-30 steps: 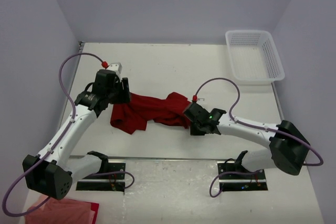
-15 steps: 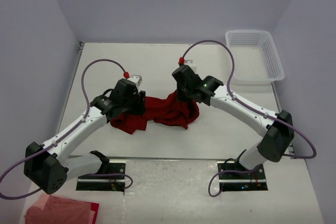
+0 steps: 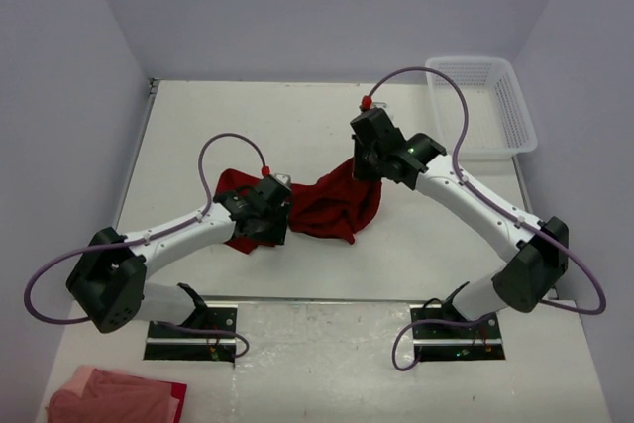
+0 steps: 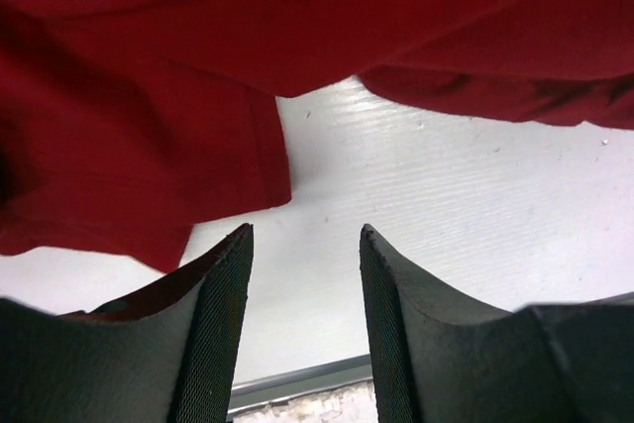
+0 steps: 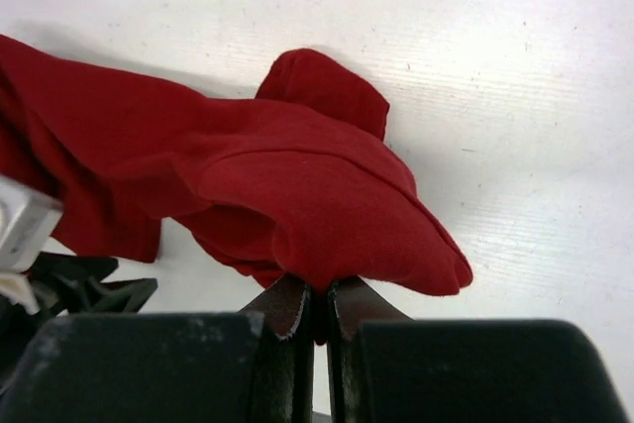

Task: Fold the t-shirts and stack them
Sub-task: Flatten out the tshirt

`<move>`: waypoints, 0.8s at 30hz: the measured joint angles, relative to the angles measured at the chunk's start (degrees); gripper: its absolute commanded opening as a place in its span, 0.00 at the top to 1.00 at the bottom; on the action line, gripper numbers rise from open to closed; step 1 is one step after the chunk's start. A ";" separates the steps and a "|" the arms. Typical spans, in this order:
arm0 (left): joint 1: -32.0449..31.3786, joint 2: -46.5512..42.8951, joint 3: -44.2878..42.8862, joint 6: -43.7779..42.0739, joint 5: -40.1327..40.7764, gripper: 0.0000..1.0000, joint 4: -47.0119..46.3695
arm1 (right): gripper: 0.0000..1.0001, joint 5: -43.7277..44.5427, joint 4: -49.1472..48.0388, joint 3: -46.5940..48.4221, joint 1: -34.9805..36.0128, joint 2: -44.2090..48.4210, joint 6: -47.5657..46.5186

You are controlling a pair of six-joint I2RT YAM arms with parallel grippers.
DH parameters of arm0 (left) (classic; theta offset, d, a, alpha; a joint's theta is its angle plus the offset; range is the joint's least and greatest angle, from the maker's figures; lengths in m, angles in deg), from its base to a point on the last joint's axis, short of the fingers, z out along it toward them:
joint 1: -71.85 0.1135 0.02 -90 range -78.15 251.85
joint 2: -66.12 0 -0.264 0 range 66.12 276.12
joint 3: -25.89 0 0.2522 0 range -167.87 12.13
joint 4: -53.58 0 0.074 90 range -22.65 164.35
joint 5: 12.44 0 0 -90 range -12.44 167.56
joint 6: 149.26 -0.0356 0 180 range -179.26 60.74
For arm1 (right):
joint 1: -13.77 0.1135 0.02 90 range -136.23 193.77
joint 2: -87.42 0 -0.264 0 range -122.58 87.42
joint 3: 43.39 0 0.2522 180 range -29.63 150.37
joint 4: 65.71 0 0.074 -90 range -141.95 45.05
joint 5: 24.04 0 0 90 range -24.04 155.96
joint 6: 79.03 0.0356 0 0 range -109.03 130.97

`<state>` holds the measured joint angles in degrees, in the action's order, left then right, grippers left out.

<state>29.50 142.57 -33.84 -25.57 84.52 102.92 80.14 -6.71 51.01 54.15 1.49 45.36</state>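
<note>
A deep red t-shirt [image 3: 327, 207] lies crumpled across the middle of the table. My right gripper [image 3: 365, 170] is shut on a fold at its right end and holds that end bunched up above the table. The right wrist view shows the cloth [image 5: 297, 175] pinched between the closed fingers of that gripper [image 5: 319, 289]. My left gripper [image 3: 280, 225] sits low at the shirt's near left part. In the left wrist view this gripper [image 4: 303, 235] is open, with only bare table between its fingers. Red cloth [image 4: 129, 146] hangs just beyond and to the left of its fingertips.
A white mesh basket [image 3: 480, 106] stands at the back right corner. A bundle of pink and red cloth [image 3: 114, 398] lies on the white work surface at the near left, beside the left arm's base. Both arms reach over the table's middle, close to each other.
The right arm swung from the near side to the back, carrying the shirt's right end with it. The left arm moved right and nearer, to the shirt's near edge, and its jaws narrowed.
</note>
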 measured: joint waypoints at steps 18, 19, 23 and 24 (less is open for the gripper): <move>-0.55 10.82 0.24 4.22 7.28 0.86 -4.17 | 1.00 -2.43 -0.22 -4.83 -0.28 8.87 -0.61; -0.55 10.86 0.24 4.61 7.74 0.99 -4.24 | 1.00 -2.40 -0.22 -4.85 -0.28 8.96 -0.61; -0.44 10.75 0.24 4.70 8.72 1.00 -4.26 | 1.00 -2.38 -0.20 -5.03 -0.46 9.09 -0.83; -0.44 10.62 0.24 4.70 8.70 1.00 -4.22 | 1.00 -2.36 -0.17 -5.03 -0.59 9.07 -0.92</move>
<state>29.07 153.19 -33.60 -20.87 93.22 98.70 77.78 -6.89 45.98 53.56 10.56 44.44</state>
